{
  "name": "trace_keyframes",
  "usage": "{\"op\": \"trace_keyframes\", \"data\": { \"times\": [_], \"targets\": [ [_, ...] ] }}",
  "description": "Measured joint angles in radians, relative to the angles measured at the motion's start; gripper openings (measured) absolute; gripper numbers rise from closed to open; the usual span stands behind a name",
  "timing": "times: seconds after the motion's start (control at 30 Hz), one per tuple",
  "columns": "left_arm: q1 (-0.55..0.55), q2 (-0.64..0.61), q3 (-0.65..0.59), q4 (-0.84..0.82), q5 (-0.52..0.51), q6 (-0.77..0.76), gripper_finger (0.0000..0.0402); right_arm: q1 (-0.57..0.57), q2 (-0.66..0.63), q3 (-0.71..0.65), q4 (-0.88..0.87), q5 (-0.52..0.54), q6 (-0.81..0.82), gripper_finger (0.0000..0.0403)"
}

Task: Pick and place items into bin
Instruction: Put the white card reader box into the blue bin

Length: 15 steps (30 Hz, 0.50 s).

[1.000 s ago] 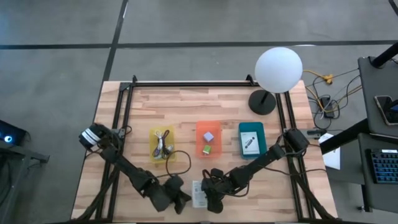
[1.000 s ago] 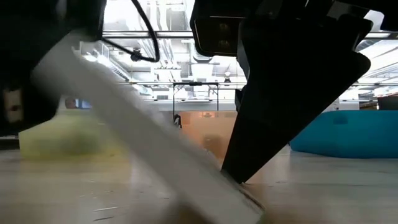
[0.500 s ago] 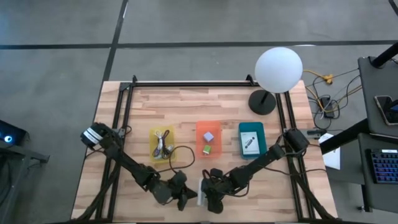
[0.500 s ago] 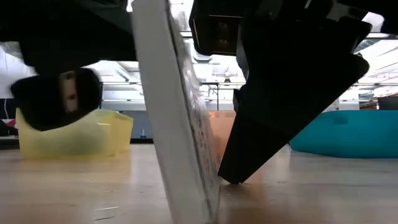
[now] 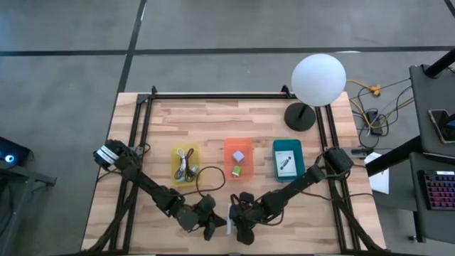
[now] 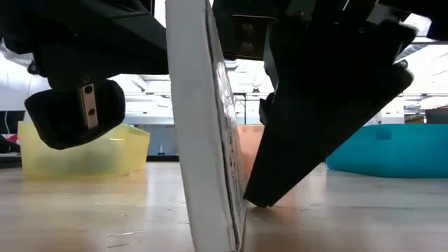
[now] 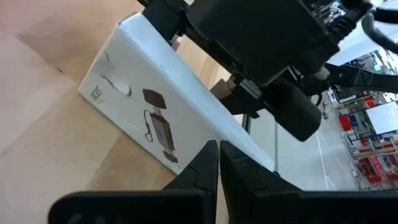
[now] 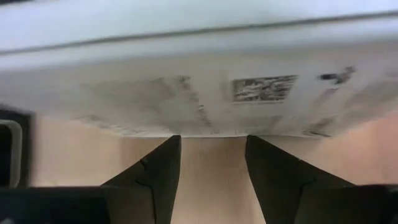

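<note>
I read the white packet [image 6: 203, 126], on edge on the worktop [image 6: 350, 217] in front of the orange bin [image 5: 239, 159], as light, stiff, tippy (grip its flat faces); left gripper [image 7: 219, 163] fingers nearly closed, empty; right gripper [image 8: 211, 163] fingers apart.

Overhead: even, soft light on worktop [image 5: 227, 121], faint shadows. Low view: backlit, bright ceiling glare (arms near-silhouetted), bins blurred. Right wrist: close packet [image 8: 199, 81] out of focus.
</note>
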Motion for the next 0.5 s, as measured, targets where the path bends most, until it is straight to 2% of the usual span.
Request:
{"op": "trace_keyframes", "data": {
  "times": [0.1,0.5],
  "targets": [
    [0.003,0.000,-0.001,0.001,0.001,0.000,0.0000,-0.002,-0.007,0.007,-0.013,0.047,-0.016,0.0169],
    [0.007,0.005,-0.005,-0.006,0.002,0.002,0.0000,-0.007,-0.020,0.099,-0.170,0.063,-0.058,0.0169]
  ]
}}
